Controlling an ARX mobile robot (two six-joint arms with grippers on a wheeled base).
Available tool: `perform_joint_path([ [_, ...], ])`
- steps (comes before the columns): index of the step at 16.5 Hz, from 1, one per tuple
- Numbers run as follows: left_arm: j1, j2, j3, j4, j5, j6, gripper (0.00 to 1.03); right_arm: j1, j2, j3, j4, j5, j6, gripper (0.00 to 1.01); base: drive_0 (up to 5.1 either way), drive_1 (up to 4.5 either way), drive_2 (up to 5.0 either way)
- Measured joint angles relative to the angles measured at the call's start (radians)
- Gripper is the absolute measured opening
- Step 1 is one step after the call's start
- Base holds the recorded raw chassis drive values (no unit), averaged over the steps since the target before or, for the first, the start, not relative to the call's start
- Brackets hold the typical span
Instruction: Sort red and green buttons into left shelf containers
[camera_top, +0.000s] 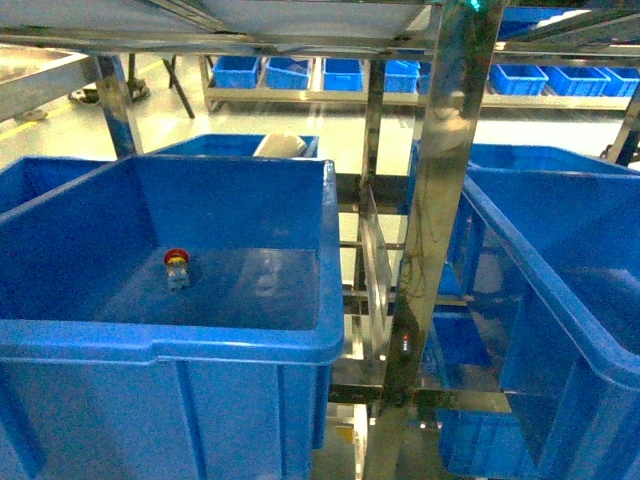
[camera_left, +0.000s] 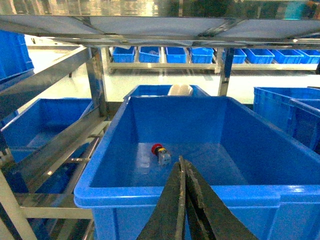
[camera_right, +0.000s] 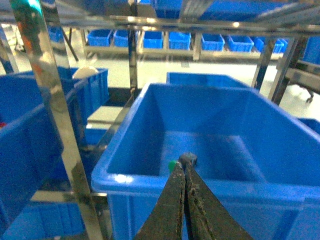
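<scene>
Here the left gripper (camera_left: 183, 165) has its jaws pressed together with nothing between them, their dark tips poised above the near rim of a big blue tub (camera_left: 125, 130). Just past the tips, on the tub's floor and a little left of its middle, lies the red button (camera_left: 159, 151), tipped on its side with the red cap toward the far wall and its block base toward the near rim. From the head camera the same button (camera_top: 176, 265) shows toward the back left of that tub (camera_top: 330, 250), close to the far wall.

The right gripper (camera_right: 184, 162) also has its jaws drawn tight, and at their tips sits a small dark knob with the green button (camera_right: 172, 165) showing as a green cap just at the left of it. Whether the jaws actually pinch it or merely stand in front of it cannot be told. These tips hang over the near rim of a second blue tub (camera_right: 135, 125), at about the middle of that rim.

A shiny metal shelf post (camera_top: 440, 200) stands between the two tubs. Rows of small blue bins (camera_left: 175, 54) line a far rack across the pale floor (camera_top: 60, 140).
</scene>
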Motion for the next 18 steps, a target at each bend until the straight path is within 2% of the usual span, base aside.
perform_joint_path([
  [1,0.000,0.000,0.000,-0.001,0.000,0.000,0.02,0.000,-0.056,0.000,-0.014,0.002,0.000,0.02,0.0,0.00,0.0],
  [9,0.000,0.000,0.000,0.000,0.000,0.000,0.02,0.000,-0.061,0.000,-0.016,0.002,0.000,0.02,0.0,0.00,0.0],
  [10,0.000,0.000,0.000,0.000,0.000,0.000,0.08,0.000,-0.061,0.000,-0.016,0.002,0.000,0.13,0.0,0.00,0.0],
  [13,0.000,0.000,0.000,0.000,0.000,0.000,0.46,0.000,-0.061,0.000,-0.016,0.002,0.000,0.52,0.0,0.00,0.0],
  [17,0.000,0.000,0.000,0.000,0.000,0.000,0.90,0.000,-0.061,0.000,-0.016,0.002,0.000,0.94,0.0,0.00,0.0],
  [18,0.000,0.000,0.000,0.000,0.000,0.001,1.00,0.000,-0.061,0.000,-0.016,0.002,0.000,0.98,0.0,0.00,0.0],
])
